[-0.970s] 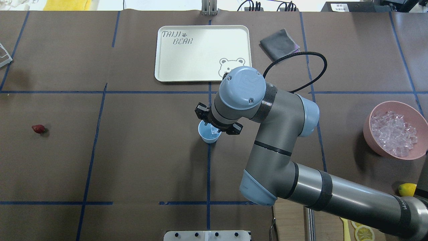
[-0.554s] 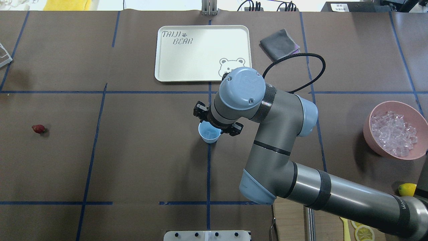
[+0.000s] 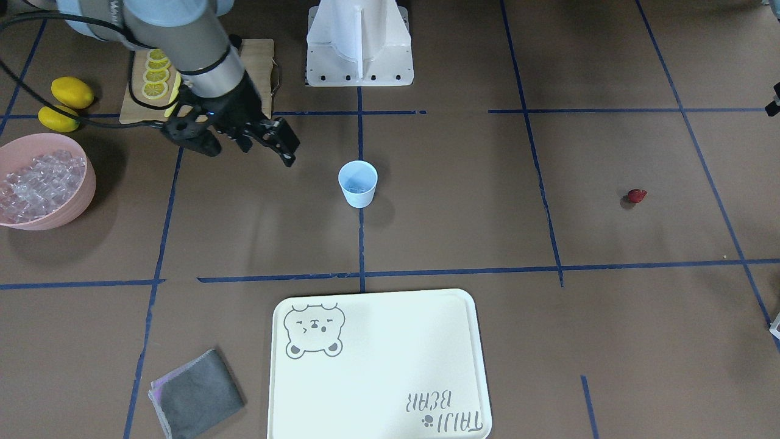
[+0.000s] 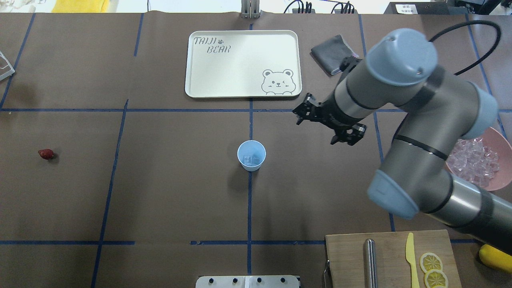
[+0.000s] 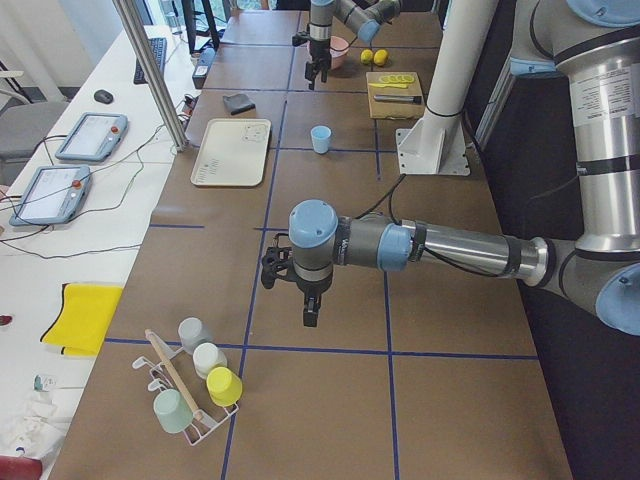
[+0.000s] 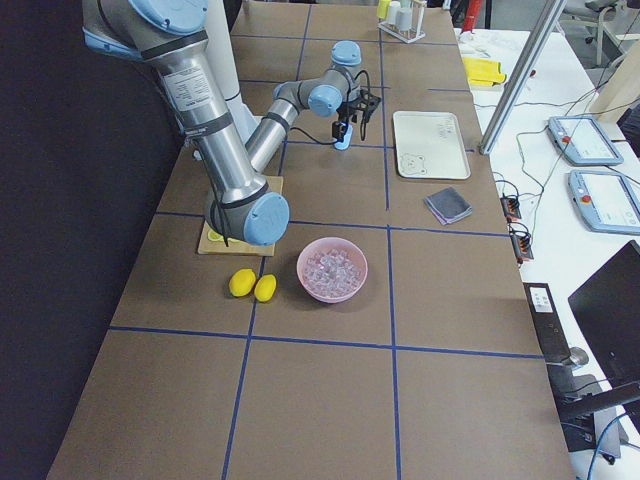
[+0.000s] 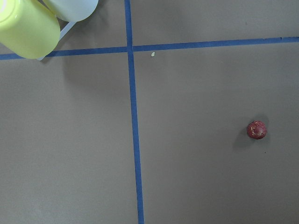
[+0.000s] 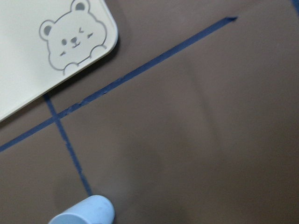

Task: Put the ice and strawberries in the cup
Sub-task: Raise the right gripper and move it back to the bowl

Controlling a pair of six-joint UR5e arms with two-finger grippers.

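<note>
The pale blue cup (image 4: 251, 156) stands upright at the table's middle, with a little clear ice (image 4: 251, 160) in its bottom. More ice (image 4: 474, 158) is heaped in the pink bowl (image 4: 502, 186) at the right. My right gripper (image 4: 326, 128) hangs open and empty above the table, between cup and bowl, also seen in the front view as right gripper (image 3: 247, 149). The dark red strawberry (image 4: 46, 154) lies alone at the far left and shows as strawberry (image 7: 256, 129) in the left wrist view. My left gripper (image 5: 308, 305) hovers over the table, empty; I cannot tell whether it is open.
A cream bear tray (image 4: 240, 64) and a grey cloth (image 4: 332, 54) lie at the back. A cutting board (image 4: 384, 260) with knife and lemon slices sits front right, whole lemons (image 3: 72, 91) beside the bowl. A rack of cups (image 5: 195, 385) stands past the strawberry.
My right arm has swung from over the cup to the right, toward the bowl, with its gripper now wide open. The cup now stands fully uncovered. The strawberry has not moved.
</note>
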